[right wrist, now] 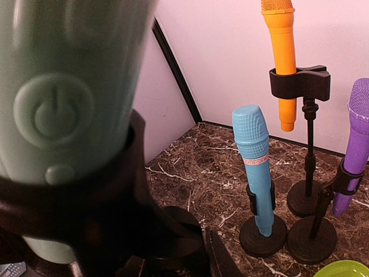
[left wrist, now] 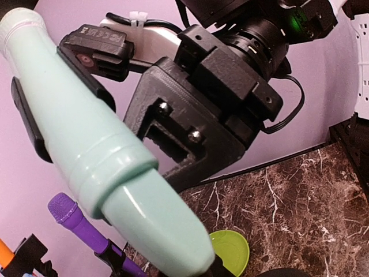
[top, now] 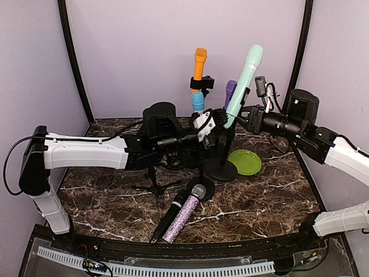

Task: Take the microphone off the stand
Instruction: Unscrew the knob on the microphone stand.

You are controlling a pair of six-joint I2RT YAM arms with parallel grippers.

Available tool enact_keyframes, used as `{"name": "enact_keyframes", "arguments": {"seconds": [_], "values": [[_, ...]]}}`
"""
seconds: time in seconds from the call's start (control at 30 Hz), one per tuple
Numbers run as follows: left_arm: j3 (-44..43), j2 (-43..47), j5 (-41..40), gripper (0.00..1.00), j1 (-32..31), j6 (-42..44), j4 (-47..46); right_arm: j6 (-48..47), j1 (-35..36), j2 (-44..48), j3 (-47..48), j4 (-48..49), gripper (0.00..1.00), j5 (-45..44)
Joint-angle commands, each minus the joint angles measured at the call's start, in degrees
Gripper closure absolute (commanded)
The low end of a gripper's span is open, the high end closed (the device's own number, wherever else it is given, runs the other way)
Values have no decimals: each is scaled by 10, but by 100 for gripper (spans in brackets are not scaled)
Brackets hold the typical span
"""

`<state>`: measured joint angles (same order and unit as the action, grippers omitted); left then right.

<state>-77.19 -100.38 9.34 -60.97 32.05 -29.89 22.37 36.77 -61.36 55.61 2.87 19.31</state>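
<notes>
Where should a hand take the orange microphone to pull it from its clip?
Grip the orange microphone on its bare handle just above the clip, coming in high from the near side. It stands nearly upright, and that stretch rises above the blue microphone in front.

You look down from above and behind the robot over the whole worktop point(top: 259, 196), while your left wrist camera peers up close at the mint microphone point(left wrist: 86, 144) toward the right arm point(left wrist: 259, 34), and your right wrist camera, even closer, shares that microphone and the purple microphone point(right wrist: 358, 138).
</notes>
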Motion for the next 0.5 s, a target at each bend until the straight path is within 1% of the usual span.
{"name": "enact_keyframes", "arguments": {"seconds": [0.0, 0.27, 0.37, 0.4, 0.47], "values": [[-17, -1, -18, 100, 2, -102, 12, 8, 5, 22, 35, 78, 100, 8], [-15, 4, -17, 100, 2, -221, 27, 7, 5, 32, 31, 77, 100, 1], [-20, 6, -17, 100, 3, -244, 35, 7, 5, 36, 29, 76, 100, -2], [-21, 8, -18, 99, 3, -248, 39, 7, 5, 37, 29, 76, 100, -3], [-22, 14, -19, 92, 4, -245, 41, 6, 5, 39, 30, 73, 100, -4]]}}
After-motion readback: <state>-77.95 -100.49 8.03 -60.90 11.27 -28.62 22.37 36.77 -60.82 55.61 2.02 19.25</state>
